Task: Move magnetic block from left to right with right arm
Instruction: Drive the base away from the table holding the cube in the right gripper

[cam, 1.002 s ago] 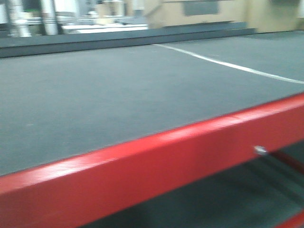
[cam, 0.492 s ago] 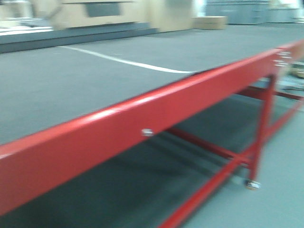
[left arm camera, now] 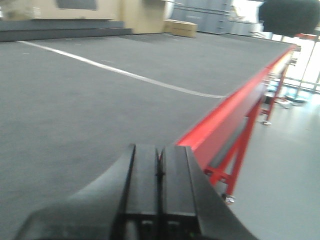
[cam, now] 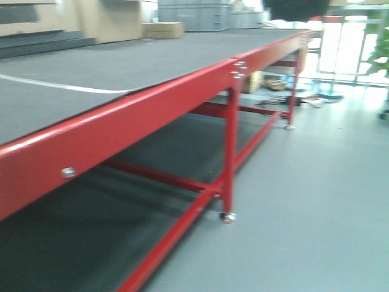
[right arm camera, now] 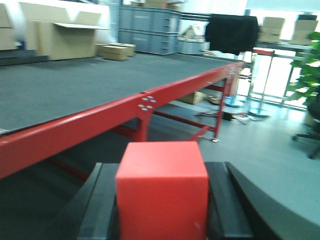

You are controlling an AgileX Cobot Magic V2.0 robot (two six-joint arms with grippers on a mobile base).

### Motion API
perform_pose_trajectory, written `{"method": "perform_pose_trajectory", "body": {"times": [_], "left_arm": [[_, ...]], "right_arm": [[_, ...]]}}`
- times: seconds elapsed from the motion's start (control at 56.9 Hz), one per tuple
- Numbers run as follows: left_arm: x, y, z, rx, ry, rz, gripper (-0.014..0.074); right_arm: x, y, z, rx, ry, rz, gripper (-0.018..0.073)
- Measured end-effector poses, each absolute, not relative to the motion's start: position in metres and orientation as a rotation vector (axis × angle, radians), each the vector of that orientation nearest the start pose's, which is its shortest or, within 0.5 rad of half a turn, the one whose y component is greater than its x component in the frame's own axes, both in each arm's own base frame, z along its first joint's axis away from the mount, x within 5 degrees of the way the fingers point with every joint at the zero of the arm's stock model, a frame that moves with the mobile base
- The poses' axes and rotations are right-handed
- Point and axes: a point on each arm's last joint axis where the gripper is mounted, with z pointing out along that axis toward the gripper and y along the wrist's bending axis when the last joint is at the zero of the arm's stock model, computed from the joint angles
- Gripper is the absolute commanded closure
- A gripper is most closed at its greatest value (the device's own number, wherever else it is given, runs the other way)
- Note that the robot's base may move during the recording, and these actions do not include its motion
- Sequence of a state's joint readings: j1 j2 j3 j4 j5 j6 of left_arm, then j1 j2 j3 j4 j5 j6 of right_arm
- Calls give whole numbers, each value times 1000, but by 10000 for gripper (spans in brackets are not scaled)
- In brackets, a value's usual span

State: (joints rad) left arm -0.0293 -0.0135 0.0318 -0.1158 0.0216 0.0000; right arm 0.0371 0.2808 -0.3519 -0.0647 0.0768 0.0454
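The magnetic block, a plain red cube, fills the bottom middle of the right wrist view. My right gripper is shut on it, one black finger against each side, held beyond the red edge of the table over the floor. In the left wrist view my left gripper is shut with nothing in it, its black fingers pressed together above the dark table top near the red rim. Neither gripper nor the block shows in the front view.
The long table has a red frame, red legs and a white line across its dark top. Brown cardboard boxes and grey crates stand at the far end. A plant and grey floor lie to the right.
The front view has swung to the right: the table edge has slid left and the table's legs, the floor and the bright far end have come into sight.
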Motion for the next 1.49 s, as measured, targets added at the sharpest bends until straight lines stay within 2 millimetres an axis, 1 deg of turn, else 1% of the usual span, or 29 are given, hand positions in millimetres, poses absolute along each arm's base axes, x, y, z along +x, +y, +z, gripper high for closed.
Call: {"method": "perform_pose_trajectory", "body": {"times": [1.494], "left_arm": [[57, -2, 201, -64, 1523, -118, 722]], "right_arm": [[74, 2, 307, -38, 1489, 10, 276]]}}
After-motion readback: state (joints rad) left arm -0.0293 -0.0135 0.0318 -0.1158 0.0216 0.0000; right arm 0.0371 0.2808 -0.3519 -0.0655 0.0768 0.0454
